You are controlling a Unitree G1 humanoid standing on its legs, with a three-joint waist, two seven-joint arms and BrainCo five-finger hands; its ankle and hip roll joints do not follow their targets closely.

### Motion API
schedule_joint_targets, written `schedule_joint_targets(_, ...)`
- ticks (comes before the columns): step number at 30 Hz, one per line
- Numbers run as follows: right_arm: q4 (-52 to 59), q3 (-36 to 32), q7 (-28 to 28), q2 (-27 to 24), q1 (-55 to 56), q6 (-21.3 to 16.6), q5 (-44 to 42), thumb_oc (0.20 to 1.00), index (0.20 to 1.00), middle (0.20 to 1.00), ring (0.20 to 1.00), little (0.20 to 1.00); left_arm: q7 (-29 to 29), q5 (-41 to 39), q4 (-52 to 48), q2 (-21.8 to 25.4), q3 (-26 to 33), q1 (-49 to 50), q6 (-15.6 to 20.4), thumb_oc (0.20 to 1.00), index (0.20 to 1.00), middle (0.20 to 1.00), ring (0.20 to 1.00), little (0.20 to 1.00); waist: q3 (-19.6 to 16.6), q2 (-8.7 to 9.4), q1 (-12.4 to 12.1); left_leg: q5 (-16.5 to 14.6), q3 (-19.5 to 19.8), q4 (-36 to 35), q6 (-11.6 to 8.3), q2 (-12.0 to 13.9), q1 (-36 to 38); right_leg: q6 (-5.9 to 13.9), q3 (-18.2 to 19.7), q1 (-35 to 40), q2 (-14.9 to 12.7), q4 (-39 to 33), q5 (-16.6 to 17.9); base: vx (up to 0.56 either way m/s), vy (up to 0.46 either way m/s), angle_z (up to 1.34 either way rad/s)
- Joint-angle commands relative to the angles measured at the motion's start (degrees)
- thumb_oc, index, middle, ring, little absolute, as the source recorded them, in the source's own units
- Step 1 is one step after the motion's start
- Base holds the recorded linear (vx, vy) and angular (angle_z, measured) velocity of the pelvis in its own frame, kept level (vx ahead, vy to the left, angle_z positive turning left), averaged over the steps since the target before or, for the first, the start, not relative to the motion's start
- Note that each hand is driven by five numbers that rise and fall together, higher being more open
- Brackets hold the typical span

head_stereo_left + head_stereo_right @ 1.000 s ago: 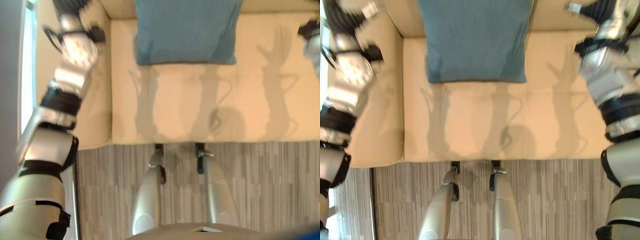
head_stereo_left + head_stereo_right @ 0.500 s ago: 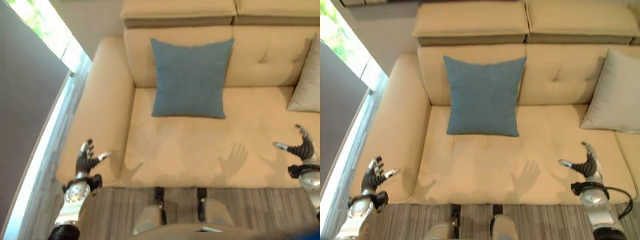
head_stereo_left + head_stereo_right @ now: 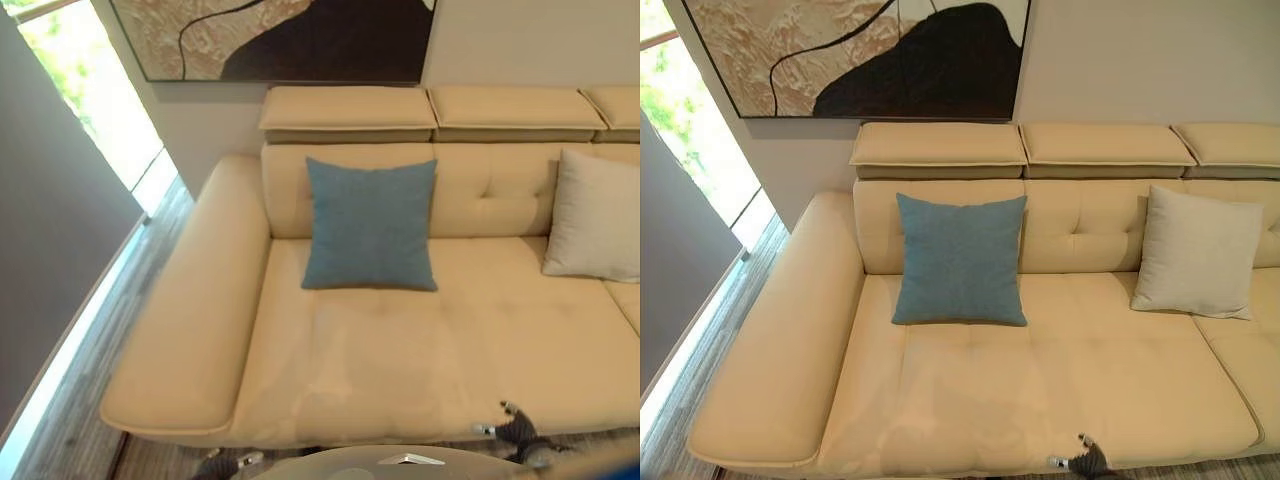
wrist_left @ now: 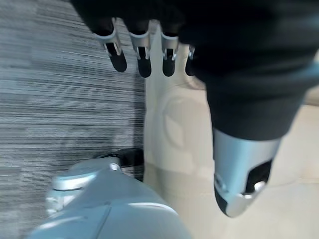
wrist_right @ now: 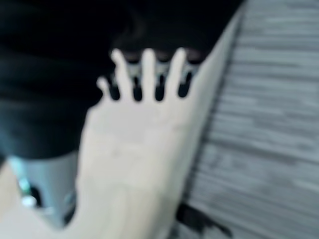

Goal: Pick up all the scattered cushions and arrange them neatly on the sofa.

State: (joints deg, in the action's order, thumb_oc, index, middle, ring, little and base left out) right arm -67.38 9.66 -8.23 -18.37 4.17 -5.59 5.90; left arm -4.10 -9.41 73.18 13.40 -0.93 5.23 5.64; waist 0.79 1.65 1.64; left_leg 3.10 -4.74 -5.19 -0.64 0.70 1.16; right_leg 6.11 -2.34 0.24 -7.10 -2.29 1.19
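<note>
A blue cushion [image 3: 960, 260] stands upright against the backrest of the cream sofa [image 3: 970, 390], on its left seat. A pale grey cushion [image 3: 1195, 250] leans against the backrest further right. My right hand [image 3: 1087, 462] shows at the sofa's front edge, low in the eye views. In its wrist view the right hand [image 5: 149, 74] has straight fingers and holds nothing. My left hand [image 4: 143, 57] hangs open and empty over the sofa's front edge and the floor, with its thumb [image 4: 239, 169] apart.
A wide armrest [image 3: 775, 340] closes the sofa's left end, with a bright window [image 3: 690, 150] and a strip of floor beside it. A large framed picture [image 3: 860, 55] hangs above the headrests [image 3: 940, 145]. Grey striped carpet [image 4: 55, 99] lies before the sofa.
The camera has tilted up, so the sofa's left part and the wall show. Both hands have dropped from the seat's front corners to the bottom edge of the view, still open.
</note>
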Motion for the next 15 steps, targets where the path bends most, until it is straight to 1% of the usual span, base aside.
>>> schedule_joint_targets(1,0.66,0.24,-0.36,-0.60,-2.59,0.33,0.16,1.000,1.000,1.000,1.000,1.000,-0.57,1.75,-1.73,0.86,-0.34,-3.80,1.44,1.000,1.000,1.000,1.000,1.000,2.87,3.47,-1.56,-9.69,1.38,7.43,1.87,-3.77,0.12,5.28,-2.12,-5.83,-3.66,1.88,7.23,-0.24,0.129,-0.06)
schedule_joint_targets(2,0.27,0.33,-0.33,-0.12,-2.84,0.68,-0.10,1.000,1.000,1.000,1.000,1.000,-0.86,1.70,-2.17,0.89,-0.91,-4.26,1.51,1.000,1.000,1.000,1.000,1.000,3.74,3.99,-1.41,-9.50,1.20,7.25,1.98,-4.06,-0.07,6.13,-1.93,-7.22,-4.06,2.19,8.62,-0.33,0.098,-0.17)
schedule_joint_targets(3,-0.24,0.47,-0.37,0.54,-3.42,1.23,-0.77,1.000,1.000,1.000,1.000,1.000,-1.19,1.66,-3.07,1.36,-2.14,-5.61,1.70,1.000,1.000,1.000,1.000,1.000,5.57,4.58,-1.26,-8.57,0.75,7.40,1.97,-4.14,-1.20,7.49,-3.13,-9.63,-5.24,3.68,11.18,-0.43,0.121,-0.22)
schedule_joint_targets(5,-0.56,0.41,-0.33,0.98,-3.53,1.21,-1.63,1.000,1.000,1.000,1.000,1.000,-1.16,2.14,-3.76,1.71,-3.29,-6.74,1.61,1.000,1.000,1.000,1.000,1.000,6.17,3.99,-1.74,-7.25,0.66,7.09,1.81,-3.36,-2.59,6.49,-6.91,-9.12,-6.03,6.38,8.18,-0.32,0.098,-0.14)
schedule_joint_targets(6,-0.58,0.41,-0.33,0.98,-3.54,1.20,-1.63,1.000,1.000,1.000,1.000,1.000,-1.16,2.14,-3.76,1.71,-3.29,-6.75,1.61,1.000,1.000,1.000,1.000,1.000,6.25,3.97,-1.64,-7.28,0.79,7.11,1.79,-3.36,-2.51,6.49,-7.04,-9.04,-6.06,6.53,8.02,-0.22,0.101,0.19)
schedule_joint_targets(7,-0.81,0.27,0.16,1.41,-3.24,1.12,-2.23,1.000,1.000,1.000,1.000,1.000,-0.71,3.17,-3.74,2.18,-4.63,-7.49,1.19,1.000,1.000,1.000,1.000,1.000,5.66,3.48,-1.87,-5.82,0.95,6.20,1.33,-2.81,-3.49,4.64,-9.19,-7.56,-5.68,10.25,4.27,-0.11,0.057,0.27)
schedule_joint_targets(8,-0.81,0.27,0.16,1.41,-3.24,1.12,-2.23,1.000,1.000,1.000,1.000,1.000,-0.71,3.17,-3.74,2.19,-4.62,-7.49,1.19,1.000,1.000,1.000,1.000,1.000,5.66,3.48,-1.87,-5.82,0.95,6.20,1.33,-2.82,-3.48,4.64,-9.20,-7.55,-5.68,10.26,4.26,-0.22,0.122,0.16)
schedule_joint_targets(9,-1.40,0.47,-0.06,1.29,-3.17,1.02,-2.33,1.000,1.000,1.000,1.000,1.000,-1.03,4.79,-3.23,2.18,-5.62,-7.31,0.90,1.000,1.000,1.000,1.000,1.000,4.97,3.04,-2.38,-4.32,0.57,5.78,1.54,-2.80,-4.62,3.89,-9.68,-6.02,-4.44,13.36,1.84,-0.11,0.064,-0.15)
schedule_joint_targets(10,-1.40,0.47,-0.06,1.29,-3.17,1.02,-2.33,1.000,1.000,1.000,1.000,1.000,-1.03,4.79,-3.23,2.18,-5.62,-7.30,0.90,1.000,1.000,1.000,1.000,1.000,4.93,3.04,-2.37,-4.32,0.57,5.79,1.54,-2.80,-4.66,3.89,-9.69,-6.06,-4.44,13.36,1.85,-0.23,0.119,-0.19)
schedule_joint_targets(11,-1.59,1.31,-0.04,1.64,-3.30,1.15,-2.08,1.000,1.000,1.000,1.000,1.000,-1.13,4.77,-2.34,2.41,-5.43,-7.09,0.39,1.000,1.000,1.000,1.000,1.000,3.79,2.50,-3.56,-3.08,-0.11,4.40,1.75,-2.41,-5.48,3.05,-9.60,-4.98,-2.38,17.43,-2.34,-0.16,0.061,-0.05)
schedule_joint_targets(13,-1.41,1.85,0.03,1.86,-3.40,1.10,-2.01,1.000,1.000,1.000,1.000,1.000,-1.26,5.10,-2.00,2.57,-5.07,-6.61,0.11,1.000,1.000,1.000,1.000,1.000,2.69,2.80,-4.33,-2.70,-0.86,4.06,1.93,-2.41,-6.31,2.73,-10.07,-3.52,-1.21,17.92,-3.87,-0.15,0.026,-0.12)
schedule_joint_targets(14,-1.41,1.85,0.03,1.86,-3.40,1.10,-2.01,1.000,1.000,1.000,1.000,1.000,-1.26,5.10,-2.00,2.57,-5.07,-6.61,0.11,1.000,1.000,1.000,1.000,1.000,2.70,2.80,-4.33,-2.70,-0.86,4.06,1.93,-2.41,-6.29,2.73,-10.07,-3.51,-1.22,17.93,-3.88,-0.17,-0.034,-0.34)
schedule_joint_targets(15,-1.05,2.47,0.06,2.08,-3.92,1.08,-1.87,1.000,1.000,1.000,1.000,1.000,-1.33,5.03,-1.62,2.65,-4.85,-6.42,-0.03,1.000,1.000,1.000,1.000,1.000,2.13,3.51,-5.28,-2.30,-1.77,4.48,1.82,-2.45,-7.62,2.52,-10.53,-1.25,-0.28,17.30,-5.36,-0.20,-0.049,-0.33)
